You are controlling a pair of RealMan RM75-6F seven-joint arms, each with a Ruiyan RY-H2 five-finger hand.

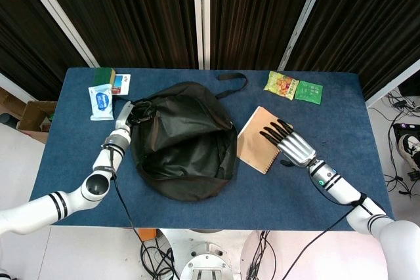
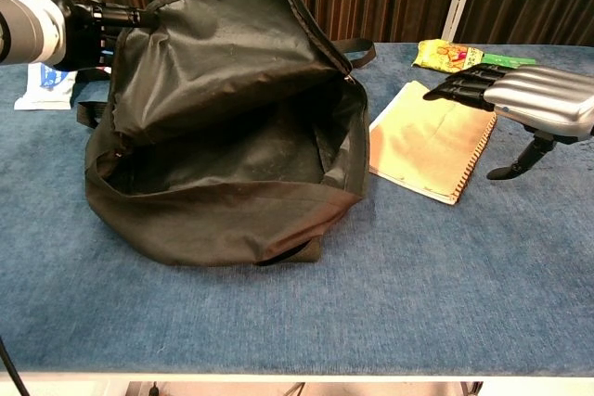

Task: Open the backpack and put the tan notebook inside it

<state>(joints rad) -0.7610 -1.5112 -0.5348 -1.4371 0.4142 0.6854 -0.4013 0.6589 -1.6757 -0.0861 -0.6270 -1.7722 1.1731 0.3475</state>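
The black backpack (image 1: 184, 139) lies open in the middle of the blue table (image 1: 197, 209); its dark inside (image 2: 223, 159) faces the chest camera. My left hand (image 1: 128, 115) grips the upper flap's edge at the bag's left and holds it raised; in the chest view this hand (image 2: 79, 20) sits top left. The tan notebook (image 1: 258, 145) lies flat just right of the bag, turned at an angle, spiral edge to the right. My right hand (image 1: 287, 141) hovers above the notebook (image 2: 422, 141) with fingers spread; in the chest view the hand (image 2: 520, 95) hovers over its far right side.
A snack packet (image 1: 281, 84) and a green packet (image 1: 308, 91) lie at the back right. At the back left are a blue-white wipes pack (image 1: 101, 102) and a small green box (image 1: 104, 75). The bag's strap (image 1: 233, 86) trails toward the back.
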